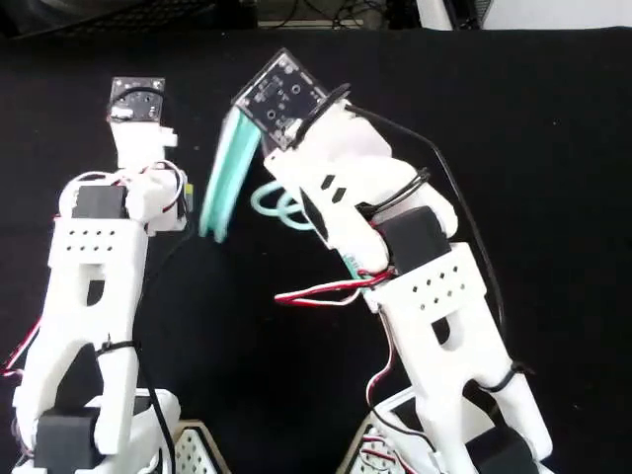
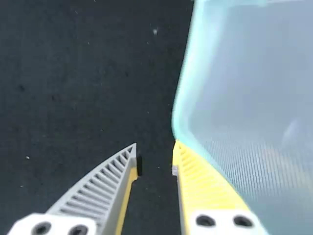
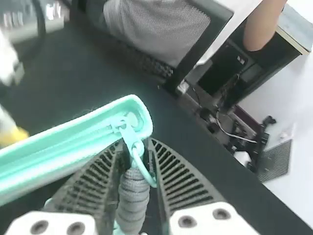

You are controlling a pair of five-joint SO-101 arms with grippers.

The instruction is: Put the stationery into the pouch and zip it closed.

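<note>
- Zipping is the step in hand: the right arm's fingers are clenched on the zip pull at the end of the pouch, which is held up off the bench.
- The left arm's fingers are released (one touches the pouch's side).
- Next, probably: the left arm grips the pouch's edge to brace the pull.

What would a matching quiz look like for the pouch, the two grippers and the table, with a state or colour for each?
1. pouch
2. left gripper
3. right gripper
4. table

A. black
B. open, beside the pouch
C. mint green, held up
D. shut on the pouch's zipper end

Pairs: 1-C, 2-B, 3-D, 4-A
</note>
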